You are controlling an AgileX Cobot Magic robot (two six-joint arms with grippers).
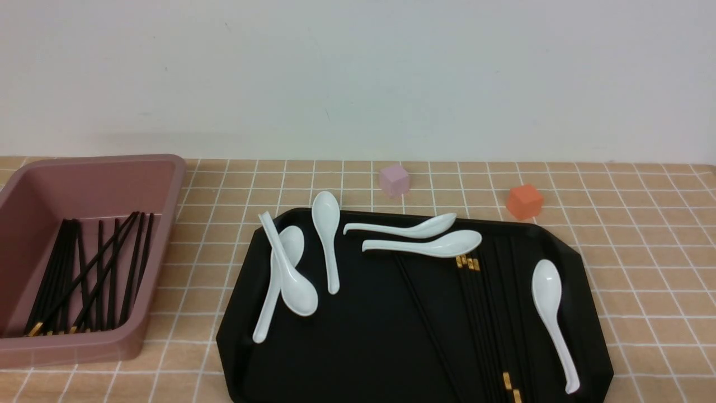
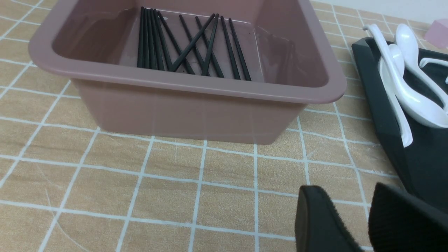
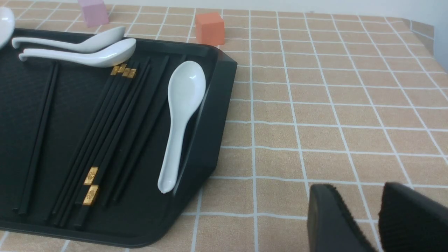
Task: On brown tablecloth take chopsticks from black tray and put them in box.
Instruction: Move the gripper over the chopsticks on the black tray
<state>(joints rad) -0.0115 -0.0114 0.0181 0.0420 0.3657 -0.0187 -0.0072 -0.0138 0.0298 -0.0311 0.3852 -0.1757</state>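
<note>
1. The black tray (image 1: pixel 347 358) lies on the brown tablecloth (image 1: pixel 643 240); the dusty-pink box (image 1: pixel 84 168) stands to its left, apart from it.
2. Chopsticks (image 1: pixel 486 313) lie in the tray's right half, most in a near-parallel bundle, one slanted stick left of it; more lie on the box's floor, some crossed.
3. Six white soup spoons (image 1: pixel 545 291) are scattered on the tray; two cross near its left edge.
4. A pink cube (image 1: pixel 394 180) and an orange cube (image 1: pixel 524 201) sit beyond the tray.
5. The left tool (image 2: pixel 353 196) hangs over cloth near the box, fingers pressed nearly together, gripping nothing; the right tool (image 3: pixel 360 192) likewise, right of the tray.
</note>
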